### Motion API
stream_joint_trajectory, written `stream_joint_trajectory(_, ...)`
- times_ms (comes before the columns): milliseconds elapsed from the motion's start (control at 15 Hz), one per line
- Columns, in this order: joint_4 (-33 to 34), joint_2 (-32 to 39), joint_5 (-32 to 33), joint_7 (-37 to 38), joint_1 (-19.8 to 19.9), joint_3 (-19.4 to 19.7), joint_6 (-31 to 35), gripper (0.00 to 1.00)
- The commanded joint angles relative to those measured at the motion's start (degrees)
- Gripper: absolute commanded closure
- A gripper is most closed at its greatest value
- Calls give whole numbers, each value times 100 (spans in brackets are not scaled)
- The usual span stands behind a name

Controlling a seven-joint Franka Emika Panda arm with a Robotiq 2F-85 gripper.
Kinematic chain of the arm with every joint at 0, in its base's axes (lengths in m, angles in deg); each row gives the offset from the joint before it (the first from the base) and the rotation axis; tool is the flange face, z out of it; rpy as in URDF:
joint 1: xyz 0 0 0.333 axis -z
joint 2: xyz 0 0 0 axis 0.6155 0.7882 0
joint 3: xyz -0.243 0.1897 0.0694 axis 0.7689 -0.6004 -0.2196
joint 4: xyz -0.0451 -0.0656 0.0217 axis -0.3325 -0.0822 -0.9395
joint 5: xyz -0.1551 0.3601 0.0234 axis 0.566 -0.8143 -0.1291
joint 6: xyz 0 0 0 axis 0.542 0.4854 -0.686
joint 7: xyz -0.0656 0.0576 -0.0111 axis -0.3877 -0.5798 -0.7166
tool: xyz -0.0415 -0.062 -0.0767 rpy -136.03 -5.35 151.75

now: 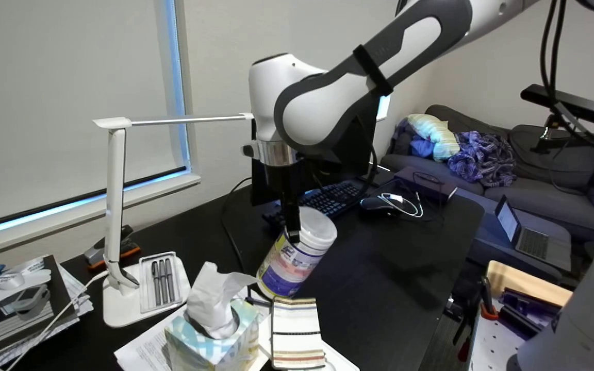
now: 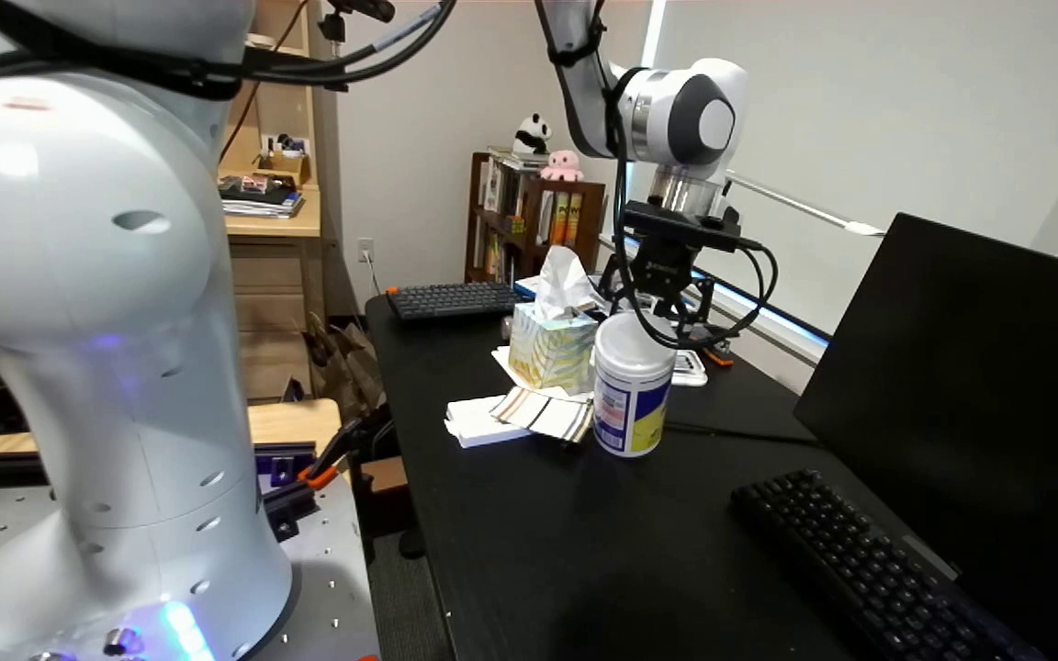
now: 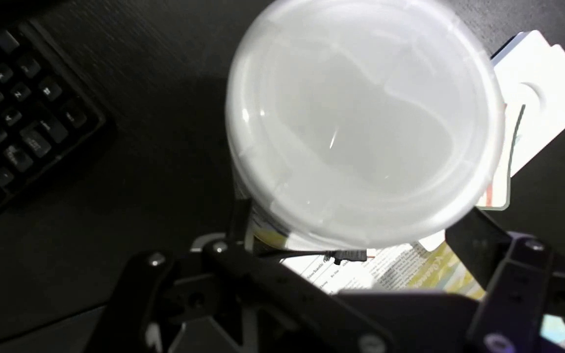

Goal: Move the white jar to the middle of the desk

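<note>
Open claw beside slanting white jar, by its lid edge

The claw's fingers stand wide apart beside the white jar, near one edge of its lid, and do not grip it. The white jar slants: the lid is the end nearer the claw, while the base sits lower, back toward the tissue box. Its blue and yellow label shows in both exterior views. Whether the base touches the surface I cannot tell.

Below the claw, just beside the base, lies a striped cloth. The tissue box stands next to it, near the claw, with a white tissue poking out of the top and papers spread at its foot. Farther from the claw on that side rises a white lamp, with pens lying in the tray on its foot. In the wrist view, the gap between the fingers shows a black cable end over printed paper.

Across from the tissue box, on the claw's other side, a black keyboard lies in front of the dark screen, and a mouse rests near the keyboard's far end, well apart from the claw. A second keyboard, well apart too, lies past the tissue box in an exterior view.
</note>
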Motion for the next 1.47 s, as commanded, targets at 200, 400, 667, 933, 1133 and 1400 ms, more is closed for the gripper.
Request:
stream_joint_trajectory(200,8,74,159,20,54,-4,-33,0)
stream_joint_trajectory(400,7,75,143,22,59,8,-21,0)
stream_joint_trajectory(667,38,91,84,99,49,2,49,0)
stream_joint_trajectory(933,145,161,-88,154,58,-36,362,0)
stream_joint_trajectory(1133,345,298,-76,332,14,-52,710,0)
stream_joint_trajectory(1400,618,516,-82,429,-12,-112,806,0)
